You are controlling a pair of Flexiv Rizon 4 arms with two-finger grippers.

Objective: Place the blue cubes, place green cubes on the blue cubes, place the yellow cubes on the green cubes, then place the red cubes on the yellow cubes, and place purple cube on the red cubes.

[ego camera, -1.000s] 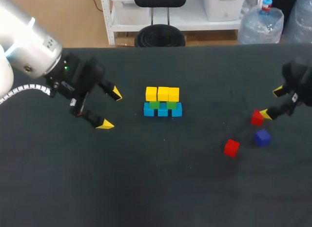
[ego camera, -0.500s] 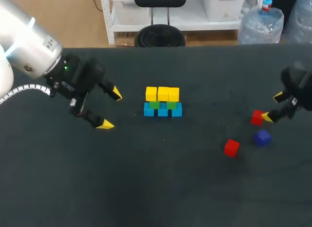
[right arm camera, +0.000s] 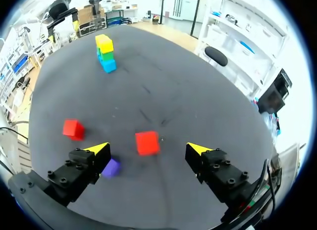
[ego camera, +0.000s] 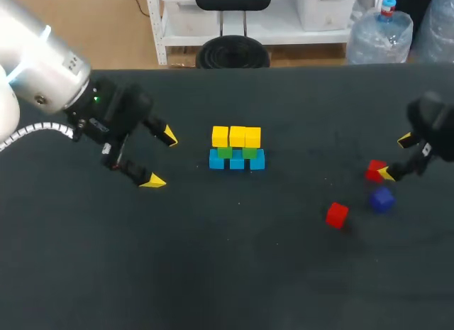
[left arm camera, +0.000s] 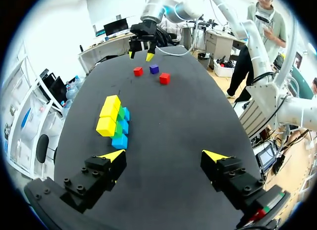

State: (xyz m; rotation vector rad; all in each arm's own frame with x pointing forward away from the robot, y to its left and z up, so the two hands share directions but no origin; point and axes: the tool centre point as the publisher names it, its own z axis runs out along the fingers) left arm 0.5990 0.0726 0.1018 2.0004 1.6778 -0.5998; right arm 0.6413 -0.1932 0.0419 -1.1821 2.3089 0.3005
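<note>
Well, far red cube (ego camera: 372,170) partly hidden behind yellow tip of right gripper (ego camera: 396,157). Green cubes (ego camera: 225,152) mostly covered by yellow cubes (ego camera: 237,137), with blue cubes (ego camera: 237,161) at bottom of stack. Right gripper has slid bit nearer far red cube. Left gripper (ego camera: 160,158) in same spot beside stack. Both grippers wide open, holding nothing. Far red cube sits near right gripper's spread fingers, not touching. Near red cube (ego camera: 337,214) and purple cube (ego camera: 381,200) lie loose close by.

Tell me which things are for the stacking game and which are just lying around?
For the job: blue cubes, green cubes and yellow cubes, stacked; red cube by the right tool; second red cube; purple cube; left tool.
Just there: the black table.
</note>
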